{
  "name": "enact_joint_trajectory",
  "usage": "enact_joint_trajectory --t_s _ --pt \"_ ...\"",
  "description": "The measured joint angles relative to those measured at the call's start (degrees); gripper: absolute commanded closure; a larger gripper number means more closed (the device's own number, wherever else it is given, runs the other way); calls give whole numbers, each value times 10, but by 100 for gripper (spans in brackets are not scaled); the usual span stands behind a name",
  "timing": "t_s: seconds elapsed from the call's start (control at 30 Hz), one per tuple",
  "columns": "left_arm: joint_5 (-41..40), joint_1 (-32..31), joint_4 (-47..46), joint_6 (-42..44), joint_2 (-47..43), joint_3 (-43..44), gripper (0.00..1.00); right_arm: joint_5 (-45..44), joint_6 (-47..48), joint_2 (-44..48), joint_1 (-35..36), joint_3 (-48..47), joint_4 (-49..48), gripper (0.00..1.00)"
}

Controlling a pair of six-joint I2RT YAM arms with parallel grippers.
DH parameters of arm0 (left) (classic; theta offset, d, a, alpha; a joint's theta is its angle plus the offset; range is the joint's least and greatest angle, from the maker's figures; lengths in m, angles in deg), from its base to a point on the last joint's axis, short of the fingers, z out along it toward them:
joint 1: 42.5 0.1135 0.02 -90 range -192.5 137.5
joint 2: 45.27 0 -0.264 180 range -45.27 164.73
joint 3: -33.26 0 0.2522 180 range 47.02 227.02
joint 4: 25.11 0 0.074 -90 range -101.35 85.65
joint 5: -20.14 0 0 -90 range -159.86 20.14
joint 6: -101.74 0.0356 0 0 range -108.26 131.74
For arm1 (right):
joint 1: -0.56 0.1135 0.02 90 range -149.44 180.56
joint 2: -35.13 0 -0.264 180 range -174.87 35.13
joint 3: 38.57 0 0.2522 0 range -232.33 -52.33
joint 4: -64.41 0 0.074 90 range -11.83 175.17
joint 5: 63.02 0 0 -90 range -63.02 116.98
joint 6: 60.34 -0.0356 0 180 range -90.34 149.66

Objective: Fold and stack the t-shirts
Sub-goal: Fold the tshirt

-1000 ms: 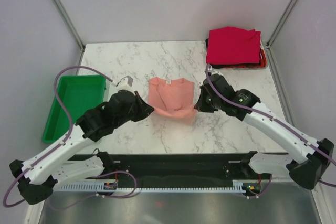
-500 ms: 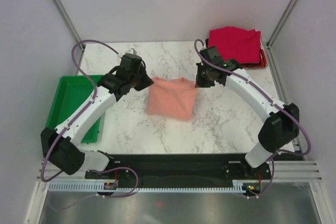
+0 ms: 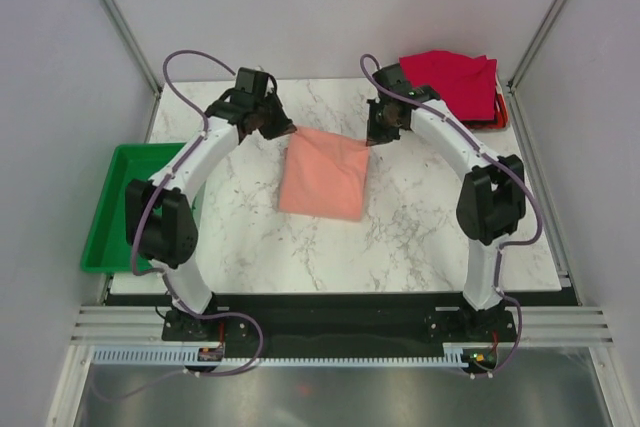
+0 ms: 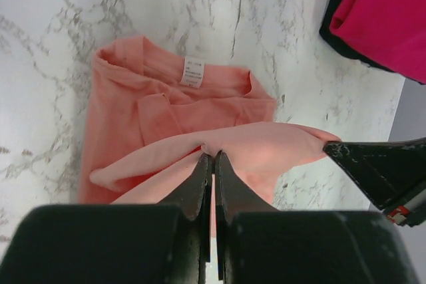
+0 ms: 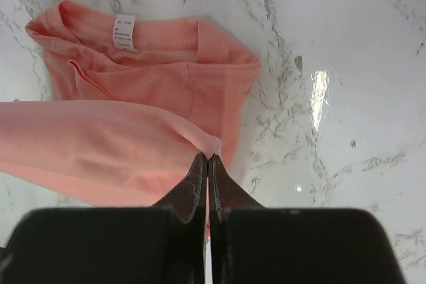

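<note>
The salmon-pink t-shirt (image 3: 322,173) lies mid-table, its near edge lifted and carried over the collar end. My left gripper (image 3: 285,131) is shut on its left corner, seen in the left wrist view (image 4: 213,157) above the collar with its white label (image 4: 192,71). My right gripper (image 3: 374,137) is shut on the right corner, seen in the right wrist view (image 5: 208,159). A stack of folded shirts with the crimson red t-shirt (image 3: 450,82) on top sits at the far right corner, with orange-red and black edges under it.
A green tray (image 3: 140,205) stands at the table's left edge. The right gripper's fingertip (image 4: 373,164) shows in the left wrist view. The enclosure walls and metal posts ring the marble table (image 3: 420,227).
Both grippers have carried the shirt's near edge from the front toward the back of the table, folding the cloth over itself. Both arms are now stretched far out.
</note>
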Motion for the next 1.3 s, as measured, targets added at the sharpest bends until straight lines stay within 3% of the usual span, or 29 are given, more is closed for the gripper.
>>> enact_joint_trajectory --t_s 0.23,0.33,0.37,0.4,0.43,0.47,0.5,0.57,0.73,0.9,1.03,1.13,1.3 --pt "47 24 -25 12 148 111 94 19 8 -116 -26 -83 -4 100" --pt "71 29 -26 15 217 149 80 20 9 -159 -36 -100 -3 99" --pt "78 31 -24 16 240 161 56 20 9 -170 -39 -104 -2 93" --pt "88 33 -23 21 264 177 48 20 9 -180 -43 -109 0 56" --pt "99 35 -22 23 286 193 42 21 5 -187 -47 -115 1 33" --pt "108 38 -19 22 304 207 32 23 6 -196 -52 -125 4 14" --pt "116 40 -19 24 318 219 28 26 6 -205 -58 -140 7 2" --pt "127 44 -14 24 330 230 22 31 15 -220 -71 -172 9 2" --pt "128 52 -5 33 304 235 22 44 22 -204 -99 -188 -1 4" --pt "102 49 -7 43 178 145 25 101 7 -73 -83 -31 -71 9" --pt "98 29 -29 44 65 44 26 210 -45 15 -41 90 -177 11" --pt "111 12 -71 42 33 -28 28 274 -76 15 -24 151 -255 11" --pt "146 -4 -127 27 69 -132 30 321 -96 -60 -33 225 -315 14"
